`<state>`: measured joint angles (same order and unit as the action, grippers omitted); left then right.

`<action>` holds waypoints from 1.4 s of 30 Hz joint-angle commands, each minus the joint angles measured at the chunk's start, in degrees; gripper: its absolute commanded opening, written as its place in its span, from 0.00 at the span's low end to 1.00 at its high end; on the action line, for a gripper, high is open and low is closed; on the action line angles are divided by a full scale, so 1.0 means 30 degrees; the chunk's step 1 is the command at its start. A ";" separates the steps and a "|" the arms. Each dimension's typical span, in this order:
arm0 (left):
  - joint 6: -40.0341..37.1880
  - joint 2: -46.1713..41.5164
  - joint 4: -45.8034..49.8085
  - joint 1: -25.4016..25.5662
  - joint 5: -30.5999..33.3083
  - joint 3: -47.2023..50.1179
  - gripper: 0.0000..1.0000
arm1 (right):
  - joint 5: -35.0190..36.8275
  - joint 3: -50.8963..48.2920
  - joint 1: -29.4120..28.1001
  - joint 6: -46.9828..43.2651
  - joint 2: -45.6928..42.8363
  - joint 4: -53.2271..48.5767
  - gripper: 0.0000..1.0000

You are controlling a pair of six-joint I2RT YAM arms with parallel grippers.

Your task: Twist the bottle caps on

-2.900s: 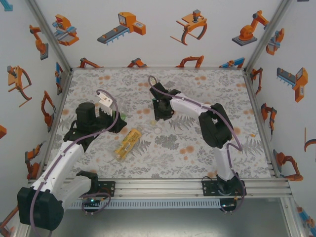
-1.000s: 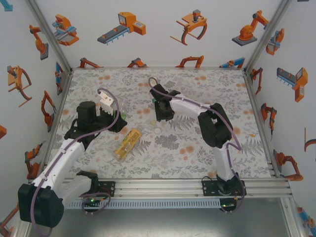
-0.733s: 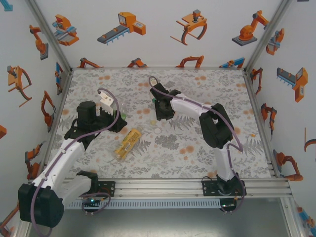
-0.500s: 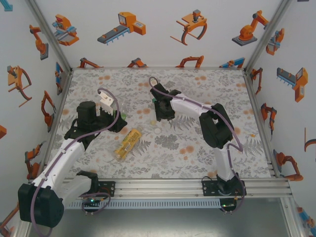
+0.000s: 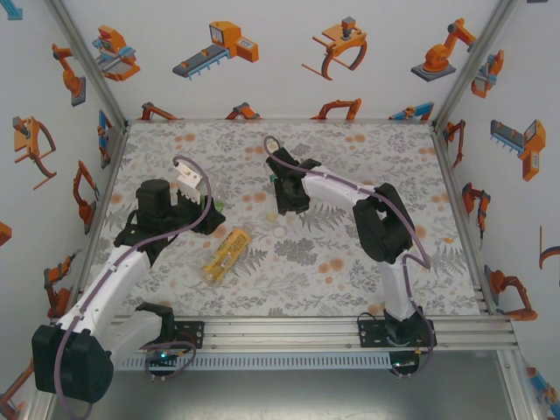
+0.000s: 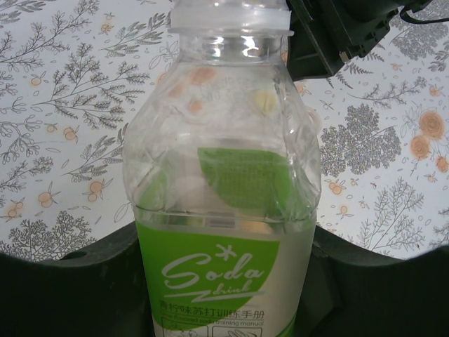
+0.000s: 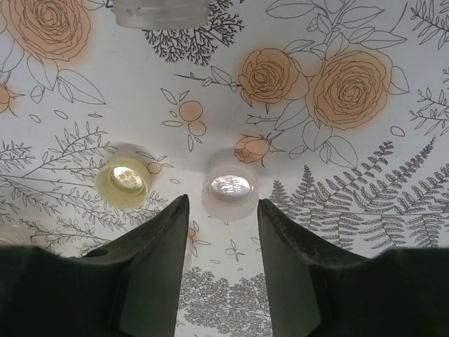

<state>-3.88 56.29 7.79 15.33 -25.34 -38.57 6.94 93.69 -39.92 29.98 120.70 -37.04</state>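
My left gripper (image 6: 224, 242) is shut on the clear bottle (image 6: 224, 161) with the green and white label, held upright; its neck (image 6: 231, 14) is uncapped. From above, that gripper (image 5: 208, 215) is at the left of the mat. The orange-yellow bottle (image 5: 226, 254) lies on its side nearby. My right gripper (image 7: 223, 203) hangs open over the mat, and a whitish cap (image 7: 230, 188) lies on the mat just ahead of the gap between its tips. A pale yellow cap (image 7: 123, 181) lies to the left of it. From above, the right gripper (image 5: 283, 203) is at mid-table.
A translucent round rim (image 7: 160, 10) shows at the top edge of the right wrist view; what it is I cannot tell. The flowered mat (image 5: 350, 262) is walled in by white panels (image 5: 280, 61). A metal rail (image 5: 289, 331) runs along the near edge.
The right gripper has shifted slightly above the caps, its jaws still apart. The left arm and the clear bottle have not moved.
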 commanded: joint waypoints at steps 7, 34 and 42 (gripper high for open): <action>-0.0464 0.0079 0.0044 -0.0052 -0.0429 -0.0652 0.32 | -0.0087 0.0002 0.0055 0.0044 -0.0043 -0.0093 0.41; -0.0486 0.0195 0.0161 -0.0048 -0.0283 -0.0744 0.33 | -0.0212 -0.0037 0.0057 0.0118 0.0293 0.0041 0.43; -0.0476 0.0191 0.0157 -0.0070 -0.0312 -0.0768 0.33 | 0.0206 0.0089 0.0061 -0.0061 -0.0048 -0.0098 0.41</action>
<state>-3.90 56.82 8.19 15.33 -25.32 -38.92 5.93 93.69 -39.92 29.98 121.27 -36.62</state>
